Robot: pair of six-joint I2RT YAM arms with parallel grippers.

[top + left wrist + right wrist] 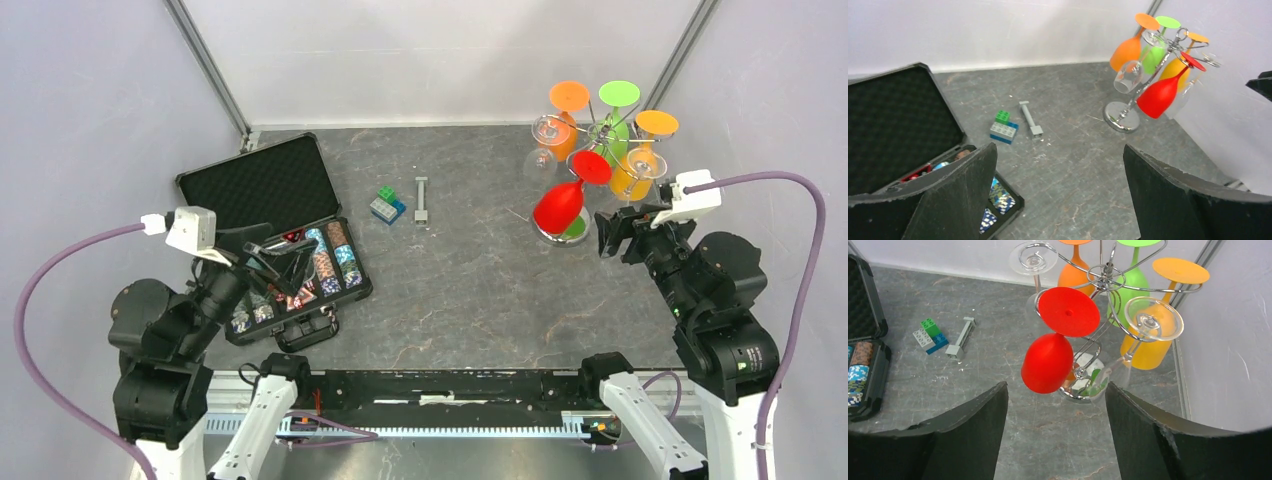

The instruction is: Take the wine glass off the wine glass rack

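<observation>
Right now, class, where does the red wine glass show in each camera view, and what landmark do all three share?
Top external: red wine glass right of centre, hanging on the wine glass rack.
Left wrist: glass upper right.
Right wrist: glass at centre.
Shared landmark: toy bricks, left of the rack.

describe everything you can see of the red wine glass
The red glass is opaque, glossy and plastic-looking, with a flat round foot, a short stem and a rounded bowl. It hangs upside down and tilted, its foot caught on a wire arm of the rack, bowl lowest. It is on the rack's near side, at the far right of the table. Only the rack touches it; the right gripper, jaws open, is short of it.
</observation>
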